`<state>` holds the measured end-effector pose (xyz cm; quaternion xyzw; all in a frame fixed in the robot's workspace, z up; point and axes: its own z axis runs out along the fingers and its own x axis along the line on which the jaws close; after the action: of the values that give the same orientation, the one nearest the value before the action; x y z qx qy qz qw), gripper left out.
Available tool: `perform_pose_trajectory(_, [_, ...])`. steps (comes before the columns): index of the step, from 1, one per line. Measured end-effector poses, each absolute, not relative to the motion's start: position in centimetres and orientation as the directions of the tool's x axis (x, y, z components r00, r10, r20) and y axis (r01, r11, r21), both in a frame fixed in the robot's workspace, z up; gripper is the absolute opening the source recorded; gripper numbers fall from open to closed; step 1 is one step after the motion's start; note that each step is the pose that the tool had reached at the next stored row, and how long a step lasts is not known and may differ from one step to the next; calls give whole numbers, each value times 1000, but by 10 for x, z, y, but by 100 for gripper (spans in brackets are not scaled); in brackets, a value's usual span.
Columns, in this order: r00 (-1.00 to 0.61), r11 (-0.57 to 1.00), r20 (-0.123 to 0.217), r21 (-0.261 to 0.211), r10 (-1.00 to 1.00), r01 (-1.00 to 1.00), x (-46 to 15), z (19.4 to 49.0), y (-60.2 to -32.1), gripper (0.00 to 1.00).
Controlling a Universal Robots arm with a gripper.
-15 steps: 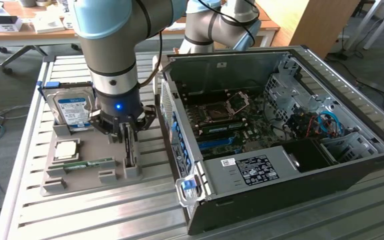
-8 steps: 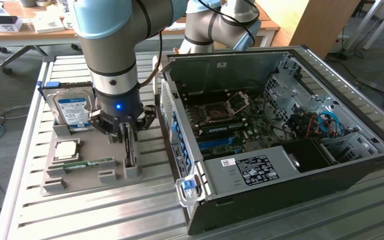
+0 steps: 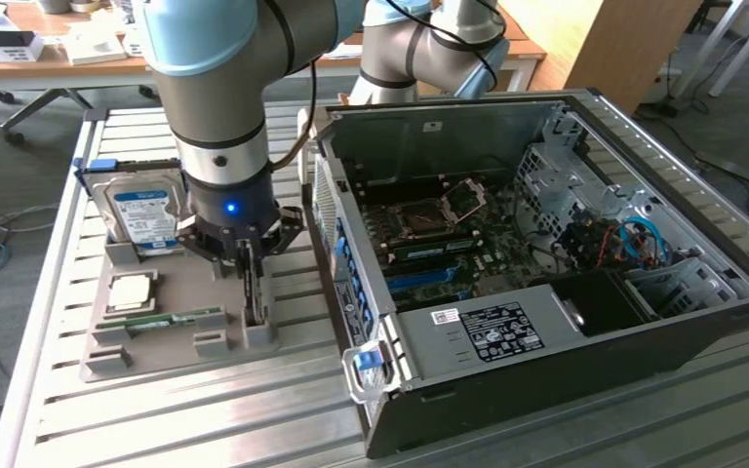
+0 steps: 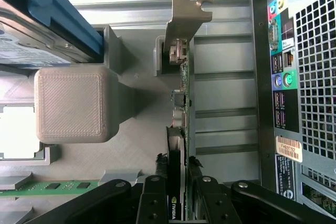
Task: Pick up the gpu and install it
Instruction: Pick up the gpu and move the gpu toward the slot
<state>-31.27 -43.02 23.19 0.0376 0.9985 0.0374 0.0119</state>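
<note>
On the grey tray (image 3: 167,359), at the exterior view's left of the bench (image 3: 218,424), the gpu (image 3: 257,304) stands on its edge in a slot. The end effector (image 3: 247,261) is down over it and pinches its top edge from both sides. To do this well, the card should likely come straight up with no tilt, so it does not catch in the slot. The hard drive (image 3: 140,210) stands near, on the far left of the tray. A green memory stick (image 3: 167,320) lies close by. The open computer (image 3: 544,244) sits just to the right, and its near wall is the thing to mind.
</note>
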Motion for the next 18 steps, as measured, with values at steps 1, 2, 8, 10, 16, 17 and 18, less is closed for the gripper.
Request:
perform_pose_trajectory(1, [-997,994,-21,76,76,74,-313,232,-430,26])
perform_pose_trajectory(2, [-997,994,-21,76,76,74,-313,232,-430,26])
perform_pose_trajectory(8, [-997,994,-21,76,76,74,-313,232,-430,26])
perform_pose_trajectory(10, [-998,995,-21,75,66,65,-313,232,-430,26])
perform_pose_trajectory(16, [-999,997,-21,76,34,32,-313,232,-430,26])
perform_pose_trajectory(17, [-999,997,-21,76,34,32,-313,232,-430,26])
perform_pose_trajectory(18, [-999,997,-21,76,34,32,-313,232,-430,26])
